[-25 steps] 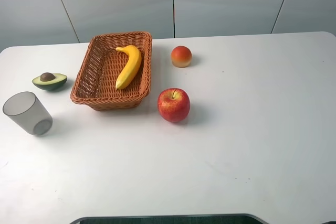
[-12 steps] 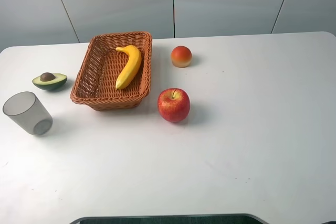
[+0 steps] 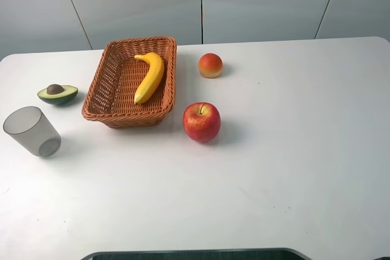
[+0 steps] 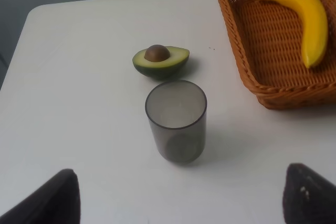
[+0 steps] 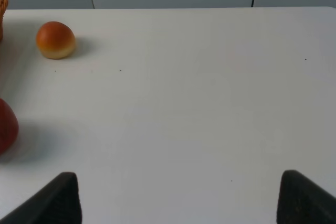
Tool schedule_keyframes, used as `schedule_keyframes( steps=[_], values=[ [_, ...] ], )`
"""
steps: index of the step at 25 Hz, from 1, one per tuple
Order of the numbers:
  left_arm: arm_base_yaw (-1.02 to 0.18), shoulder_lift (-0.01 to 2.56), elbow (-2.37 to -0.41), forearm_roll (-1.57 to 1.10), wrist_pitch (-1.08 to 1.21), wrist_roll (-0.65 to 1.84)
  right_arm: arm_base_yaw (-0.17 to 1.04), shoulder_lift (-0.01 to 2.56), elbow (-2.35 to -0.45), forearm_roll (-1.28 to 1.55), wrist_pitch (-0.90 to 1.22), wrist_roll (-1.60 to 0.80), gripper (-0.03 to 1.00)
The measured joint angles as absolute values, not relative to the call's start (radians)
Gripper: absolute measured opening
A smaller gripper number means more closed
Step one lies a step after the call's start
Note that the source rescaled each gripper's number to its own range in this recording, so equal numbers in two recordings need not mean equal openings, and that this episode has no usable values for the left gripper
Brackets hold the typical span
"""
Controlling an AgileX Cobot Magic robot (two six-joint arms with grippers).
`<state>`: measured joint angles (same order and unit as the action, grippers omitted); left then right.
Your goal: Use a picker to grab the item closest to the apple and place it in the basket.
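- I see the apple [image 3: 202,122] sitting on the table [image 3: 292,150] just beside the basket's near right corner, not touching it.
- The bun [image 3: 210,65] sits behind the apple, near the basket's far right corner (small, round, orange top and pale base); it also shows in my right wrist view [image 5: 55,40].
- The basket [image 3: 103,83] holds one banana [image 3: 150,76], lying lengthwise with its stem at the far end.
- Left of the basket lies the avocado half [image 3: 57,94], pit up, a little apart from the wicker wall.
- In front of the avocado stands the cup [image 3: 31,131], grey, see-through, upright and well apart from the basket.
- My left gripper [image 4: 178,203] has its two dark fingertips wide apart at the frame's corners, nothing between them, the cup ahead of it.
- My right gripper [image 5: 176,200] is likewise spread wide and holds nothing (bare table between its tips).
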<state>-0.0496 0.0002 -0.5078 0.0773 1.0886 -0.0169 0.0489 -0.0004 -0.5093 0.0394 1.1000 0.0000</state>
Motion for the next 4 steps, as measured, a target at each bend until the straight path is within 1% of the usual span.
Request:
schedule_keyframes(
  steps=[4],
  values=[
    [-0.050, 0.000, -0.508, 0.077, 1.089, -0.017, 0.049, 0.000, -0.509, 0.039, 1.100, 0.000, 0.68]
  ],
)
